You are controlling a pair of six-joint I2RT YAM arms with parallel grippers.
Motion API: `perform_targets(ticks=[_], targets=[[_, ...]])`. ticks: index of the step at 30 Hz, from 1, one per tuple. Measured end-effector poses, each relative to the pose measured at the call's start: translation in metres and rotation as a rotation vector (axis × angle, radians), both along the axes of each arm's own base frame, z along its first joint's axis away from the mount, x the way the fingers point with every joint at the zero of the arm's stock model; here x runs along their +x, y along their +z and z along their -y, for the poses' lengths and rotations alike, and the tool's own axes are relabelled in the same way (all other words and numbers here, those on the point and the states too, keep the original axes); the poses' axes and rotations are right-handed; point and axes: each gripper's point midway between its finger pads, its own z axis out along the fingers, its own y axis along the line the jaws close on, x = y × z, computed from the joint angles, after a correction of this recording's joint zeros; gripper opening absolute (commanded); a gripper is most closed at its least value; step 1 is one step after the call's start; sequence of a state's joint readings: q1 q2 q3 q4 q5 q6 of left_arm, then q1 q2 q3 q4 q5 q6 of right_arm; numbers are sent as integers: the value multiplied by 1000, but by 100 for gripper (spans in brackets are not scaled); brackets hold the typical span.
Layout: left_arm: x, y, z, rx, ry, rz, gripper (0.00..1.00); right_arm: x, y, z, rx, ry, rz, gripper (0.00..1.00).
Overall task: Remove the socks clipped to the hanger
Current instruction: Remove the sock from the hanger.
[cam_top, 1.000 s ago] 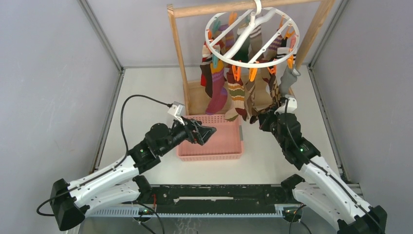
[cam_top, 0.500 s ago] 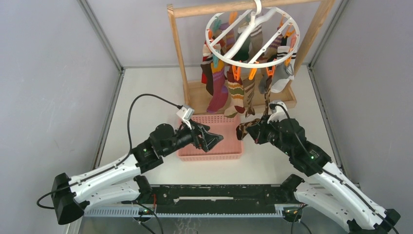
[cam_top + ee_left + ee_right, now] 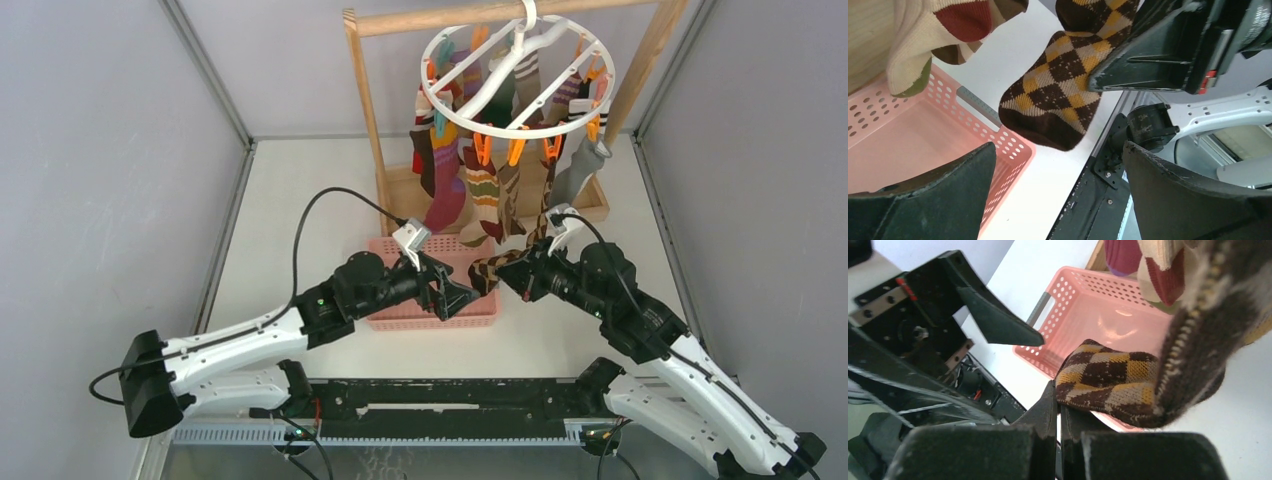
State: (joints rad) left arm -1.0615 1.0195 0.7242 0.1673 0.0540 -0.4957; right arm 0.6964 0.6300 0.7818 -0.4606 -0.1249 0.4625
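**R pincer (image 3: 1058, 405) grips argyle sock (image 3: 495, 268); L pincer (image 3: 462, 298) open**

The R pincer is closed on the brown-yellow argyle sock. The cloth is pinched betw. its two fingers, and the toe end sticks out past the tips.

From the pincer the sock runs up and back to the round white hanger (image 3: 425, 85). The hanger is above and behind the pincer, on a wooden rack (image 3: 365, 110). The top end of the sock reaches the rim at an orange clip (image 3: 550, 148). If the clip bites it, I cannot tell.

The other socks (image 3: 485, 190) hang from the same rim, above & behind both pincers.

The L pincer is wide open and holds nothing. It faces the R pincer, tips near each other. The sock toe hangs just in front of it, betw. its two fingers as its own camera sees it, and touches neither.

The pink basket (image 3: 480, 318) lies under the L pincer, and below & in front of the R pincer's tips.
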Motion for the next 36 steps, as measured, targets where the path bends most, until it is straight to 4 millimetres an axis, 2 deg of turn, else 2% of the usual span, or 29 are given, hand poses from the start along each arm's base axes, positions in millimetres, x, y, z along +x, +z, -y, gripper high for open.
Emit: perform_targets(ticks=[6,16,23,36], targets=[[4,-15,13,21,-17,-6,100,-9,6,-6,37,52,-4,0],[-6,2,33,-68,-121,31,100,-16,14,-9,67,86,9,0],[-4,2,37,-80,-123,41,100,-21,16,-11,82,108,-3,0],[8,-16,41,-40,-76,36,98,-24,20,-14,103,130,0,0]])
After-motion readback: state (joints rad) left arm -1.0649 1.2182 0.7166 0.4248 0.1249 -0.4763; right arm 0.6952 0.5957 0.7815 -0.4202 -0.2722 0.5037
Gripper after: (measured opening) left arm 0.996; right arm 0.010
